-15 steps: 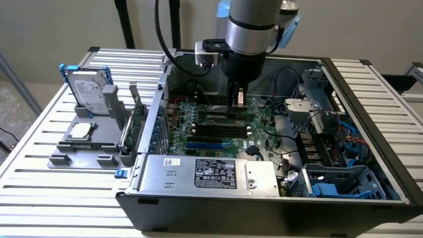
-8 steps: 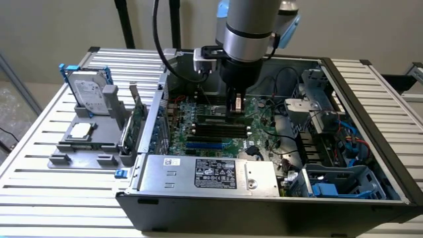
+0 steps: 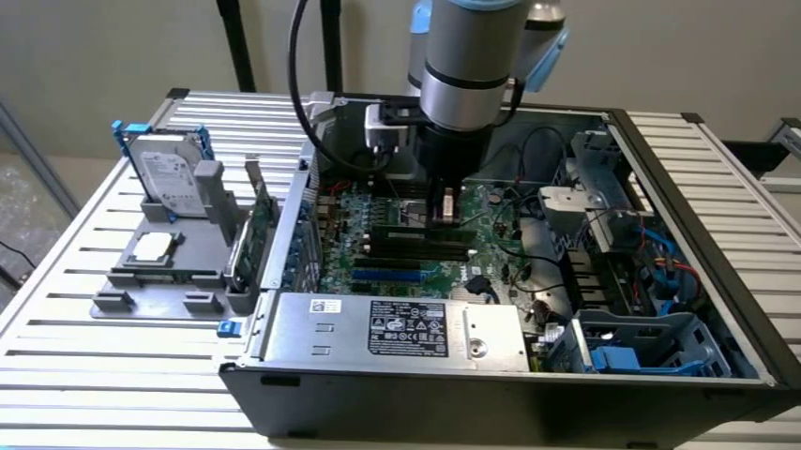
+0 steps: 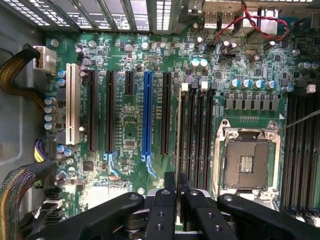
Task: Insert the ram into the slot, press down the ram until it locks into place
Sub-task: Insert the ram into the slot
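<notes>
At the exterior view's left, the slatted bench (image 3: 75, 309) carries a grey parts fixture (image 3: 150, 272) with a hard drive (image 3: 169, 178) and an upright expansion card (image 3: 257, 225). None of these is touched.

To the right of the fixture stands the open computer case (image 3: 501, 394), with the motherboard (image 4: 130, 125) exposed. The arm reaches down into the case, and the claw (image 3: 441, 214) is low over the bank of memory sockets.

In the wrist view, the claw (image 4: 176, 187) has its fingers drawn close together. They appear clamped on one end of the ram (image 4: 179, 130), which is seen edge-on as a thin pale line. The ram stands upright along the slot (image 4: 183, 107), the outermost black memory socket, between the blue socket (image 4: 147, 115) and the processor socket (image 4: 245, 160). Whether the ram is fully seated, or its end latches closed, cannot be told.

Handling, as a judgement:
- The ram is light, thin and stiff.
- It is fragile at the chips and the contact edge.
- Hold it by the flat faces near the upper edge.
- Keep it square to the slot, since a tilted stick is likely to bind.
</notes>
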